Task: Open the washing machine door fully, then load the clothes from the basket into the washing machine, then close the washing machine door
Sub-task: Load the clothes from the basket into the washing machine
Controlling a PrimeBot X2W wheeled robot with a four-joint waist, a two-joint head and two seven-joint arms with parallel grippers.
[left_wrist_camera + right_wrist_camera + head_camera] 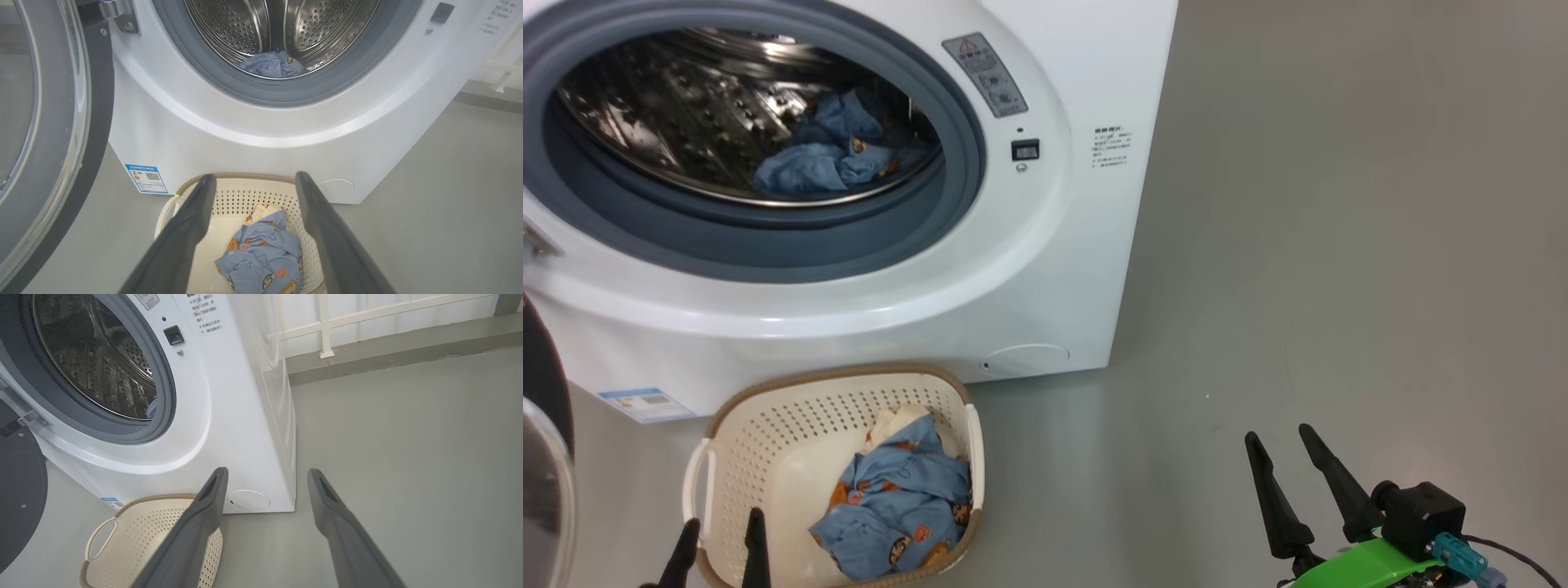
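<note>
The white washing machine (1045, 269) stands with its door (45, 134) swung wide open at the left. Some light blue clothes (821, 159) lie inside the steel drum (282, 28). On the floor in front sits the cream basket (768, 425) with more blue printed clothes (894, 506) in its right half. My left gripper (723, 531) is open, hovering at the basket's near left edge; the left wrist view shows its fingers (184, 228) apart above the basket (241, 196) and clothes (261, 253). My right gripper (1278, 437) is open over bare floor, right of the basket (135, 535).
Grey floor (1339, 245) spreads to the machine's right. A white railing and low ledge (367, 330) run along the wall behind the machine. The open door's black rim (543, 384) juts in at the left edge.
</note>
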